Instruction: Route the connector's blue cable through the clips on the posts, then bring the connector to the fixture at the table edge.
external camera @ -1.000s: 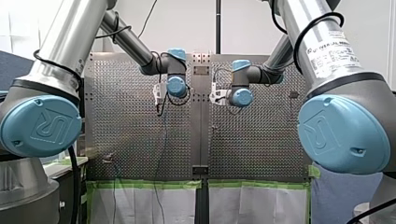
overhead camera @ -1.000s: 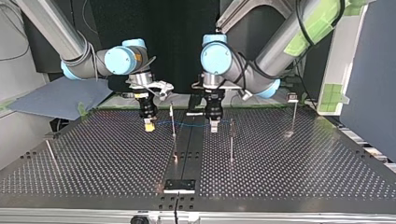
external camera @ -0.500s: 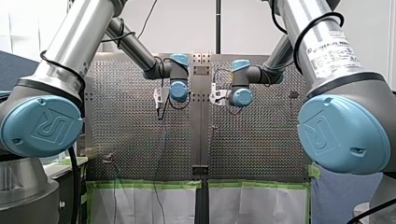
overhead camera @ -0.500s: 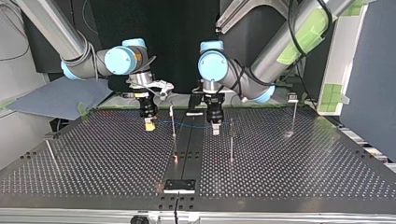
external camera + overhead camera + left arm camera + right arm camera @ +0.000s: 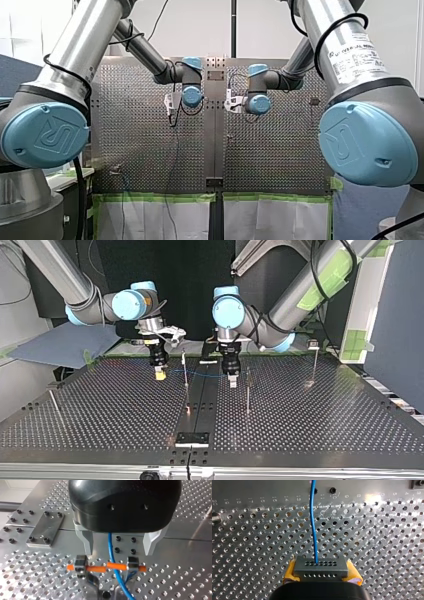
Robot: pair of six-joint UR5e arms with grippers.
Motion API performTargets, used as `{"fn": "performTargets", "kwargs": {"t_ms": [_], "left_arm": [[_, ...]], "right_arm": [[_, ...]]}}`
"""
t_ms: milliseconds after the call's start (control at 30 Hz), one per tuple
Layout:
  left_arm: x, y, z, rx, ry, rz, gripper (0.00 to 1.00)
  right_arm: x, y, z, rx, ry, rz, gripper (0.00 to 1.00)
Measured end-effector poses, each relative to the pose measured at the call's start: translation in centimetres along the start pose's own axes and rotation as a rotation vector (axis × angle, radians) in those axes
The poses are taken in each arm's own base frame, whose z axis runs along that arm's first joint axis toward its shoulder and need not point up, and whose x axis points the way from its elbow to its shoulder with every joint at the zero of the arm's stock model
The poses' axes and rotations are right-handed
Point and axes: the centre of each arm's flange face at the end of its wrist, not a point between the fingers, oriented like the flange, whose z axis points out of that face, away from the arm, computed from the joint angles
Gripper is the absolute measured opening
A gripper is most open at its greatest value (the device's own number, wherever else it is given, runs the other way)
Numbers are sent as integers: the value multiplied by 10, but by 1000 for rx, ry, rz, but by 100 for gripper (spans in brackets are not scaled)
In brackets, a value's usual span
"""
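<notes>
Currently, the perforated table (image 5: 100, 410) has both arms working over its far half in the top view: my right arm (image 5: 90, 305) enters at that view's left, my left arm (image 5: 300, 295) at its right. Right gripper (image 5: 160, 373): yellow pads clamped on the dark connector (image 5: 320, 566), held low over the table near a thin post (image 5: 185, 371). Left gripper (image 5: 119, 546): metal fingers (image 5: 86, 542) standing apart, nothing pinched, just beside a second post (image 5: 247, 390). A third post (image 5: 315, 362) stands well apart toward the top view's right. The blue cable (image 5: 312, 517) leaves the connector's face and crosses the first post; whether it sits in a clip cannot be determined. It passes loose between the left gripper's fingers and under an orange bar (image 5: 96, 568) ahead of them.
</notes>
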Motion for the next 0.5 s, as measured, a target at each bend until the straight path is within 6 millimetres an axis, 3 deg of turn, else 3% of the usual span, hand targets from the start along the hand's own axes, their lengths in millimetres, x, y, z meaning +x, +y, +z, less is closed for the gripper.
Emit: {"fn": "performTargets", "kwargs": {"t_ms": [333, 367, 400, 433, 467, 500], "left_arm": [[-1, 6, 3, -40, -5, 20, 100], [-1, 6, 3, -43, -5, 23, 93], [-1, 7, 2, -49, -6, 25, 93], [-1, 7, 2, -52, -8, 26, 79], [-1, 6, 2, -55, -10, 26, 58], [-2, 6, 2, -56, -13, 26, 58]], "right_arm": [[-1, 0, 0, 1, -2, -2, 0], [-1, 0, 0, 0, -2, -3, 0], [-1, 0, 0, 0, -2, -3, 0], [-1, 0, 0, 0, -3, -3, 0], [-1, 0, 0, 0, -3, -3, 0], [-1, 0, 0, 0, -3, -3, 0]]}}
